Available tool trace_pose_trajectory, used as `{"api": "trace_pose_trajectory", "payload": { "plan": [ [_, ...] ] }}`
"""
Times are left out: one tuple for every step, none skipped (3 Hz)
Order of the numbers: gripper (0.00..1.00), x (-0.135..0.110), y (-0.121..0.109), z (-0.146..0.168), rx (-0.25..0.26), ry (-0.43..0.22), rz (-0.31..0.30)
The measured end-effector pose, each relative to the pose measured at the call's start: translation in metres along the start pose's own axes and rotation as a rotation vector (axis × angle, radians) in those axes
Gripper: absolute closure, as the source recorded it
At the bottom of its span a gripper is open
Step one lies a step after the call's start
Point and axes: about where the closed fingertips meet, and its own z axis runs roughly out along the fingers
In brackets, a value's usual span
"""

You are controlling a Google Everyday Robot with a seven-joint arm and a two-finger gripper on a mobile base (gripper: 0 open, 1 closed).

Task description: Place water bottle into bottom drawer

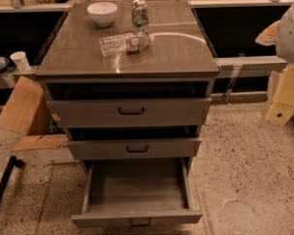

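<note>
The water bottle [125, 43] is seen lying on its side on the desk [78, 58]; the bottom drawer [137, 187] is pulled open. The end effector [284, 99] is found at the right edge, its jaws open. The bottle is judged light, crushable and prone to roll, and is best gripped gently across its labelled middle.

Dim warm light; cabinet top [179, 53] glares; end effector [282, 101] hangs far right.
</note>
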Motion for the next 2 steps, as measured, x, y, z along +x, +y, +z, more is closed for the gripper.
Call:
{"api": "trace_pose_trajectory", "payload": {
  "plan": [
    [0.00,-0.002,-0.002,0.000,0.005,-0.005,-0.006],
    [0.00,-0.016,-0.029,0.011,0.007,-0.039,-0.074]
  ]
}}
